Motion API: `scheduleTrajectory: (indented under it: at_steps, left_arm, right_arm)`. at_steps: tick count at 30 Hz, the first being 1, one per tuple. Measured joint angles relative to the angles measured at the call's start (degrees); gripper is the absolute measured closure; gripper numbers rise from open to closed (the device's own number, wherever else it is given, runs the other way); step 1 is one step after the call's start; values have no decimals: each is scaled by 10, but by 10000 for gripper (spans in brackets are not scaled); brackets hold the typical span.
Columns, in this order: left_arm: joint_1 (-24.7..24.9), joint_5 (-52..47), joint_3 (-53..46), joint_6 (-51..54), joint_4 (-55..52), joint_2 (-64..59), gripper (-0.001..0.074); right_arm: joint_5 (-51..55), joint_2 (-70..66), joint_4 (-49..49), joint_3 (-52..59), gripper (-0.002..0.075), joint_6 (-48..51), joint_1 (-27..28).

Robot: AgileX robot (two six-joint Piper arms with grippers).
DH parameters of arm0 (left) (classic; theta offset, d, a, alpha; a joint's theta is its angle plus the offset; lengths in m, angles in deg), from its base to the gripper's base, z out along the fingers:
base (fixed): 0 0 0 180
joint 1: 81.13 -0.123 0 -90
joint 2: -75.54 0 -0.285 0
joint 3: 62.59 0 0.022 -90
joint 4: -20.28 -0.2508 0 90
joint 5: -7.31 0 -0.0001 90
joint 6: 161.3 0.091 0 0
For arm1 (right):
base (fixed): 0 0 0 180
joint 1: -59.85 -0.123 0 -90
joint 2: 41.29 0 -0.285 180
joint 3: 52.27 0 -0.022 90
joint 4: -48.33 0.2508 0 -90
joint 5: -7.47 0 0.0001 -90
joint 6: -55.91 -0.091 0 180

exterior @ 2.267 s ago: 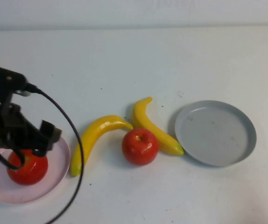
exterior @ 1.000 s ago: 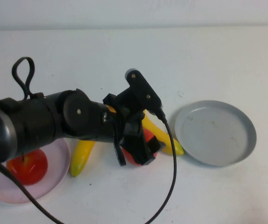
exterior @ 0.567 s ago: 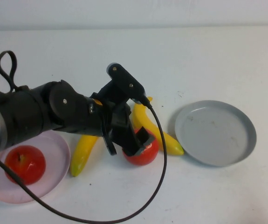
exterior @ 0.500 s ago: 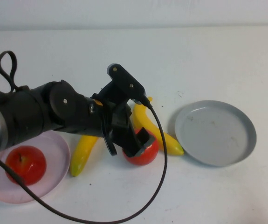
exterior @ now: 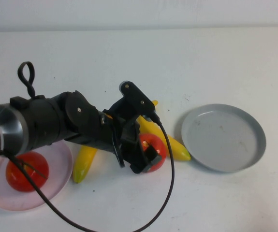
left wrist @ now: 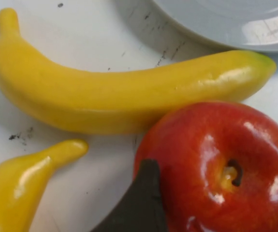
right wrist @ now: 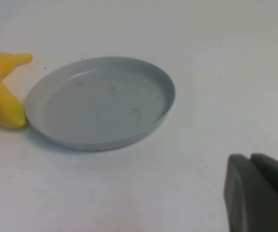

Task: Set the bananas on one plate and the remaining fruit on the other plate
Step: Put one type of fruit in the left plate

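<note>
My left gripper [exterior: 147, 153] is open and straddles a red apple [exterior: 155, 144] on the table. In the left wrist view one dark finger [left wrist: 139, 205] lies against that apple's side [left wrist: 221, 164]. The other finger is out of view. The second apple [exterior: 20, 171] sits on the pale pink plate [exterior: 56, 186]. One banana [exterior: 172, 145] lies between the apple and the empty grey plate [exterior: 223, 137]. The other banana [exterior: 83, 162] is partly hidden under my left arm. My right gripper [right wrist: 251, 158] is shut and empty, beside the grey plate [right wrist: 100, 101].
The left arm's black cable [exterior: 170, 193] loops over the table in front of the apple. White tabletop lies behind the fruit and around the grey plate. The right arm does not show in the high view.
The left arm left the first apple on the pink plate and swung right to the second apple. In the last half second its gripper shifted slightly right and toward the table's front edge.
</note>
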Motion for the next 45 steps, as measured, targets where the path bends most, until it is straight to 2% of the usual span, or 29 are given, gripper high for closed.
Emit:
scheduleTrajectory:
  at_steps: [8,14,27,33,38,45]
  left_arm:
    - [0,9,0,44,1,-9,85]
    - [0,11,1,46,3,-9,228]
    - [0,13,2,49,-1,-7,230]
    - [0,-6,2,34,-4,42,232]
    - [0,-68,2,-58,-71,98,232]
    - [-8,-168,2,-348,-383,169,235]
  right_arm:
    - [0,0,0,0,743,0,0]
    - [0,0,0,0,743,0,0]
    - [0,0,0,0,743,0,0]
    - [0,0,0,0,743,0,0]
    - [0,0,0,0,743,0,0]
    - [0,0,0,0,743,0,0]
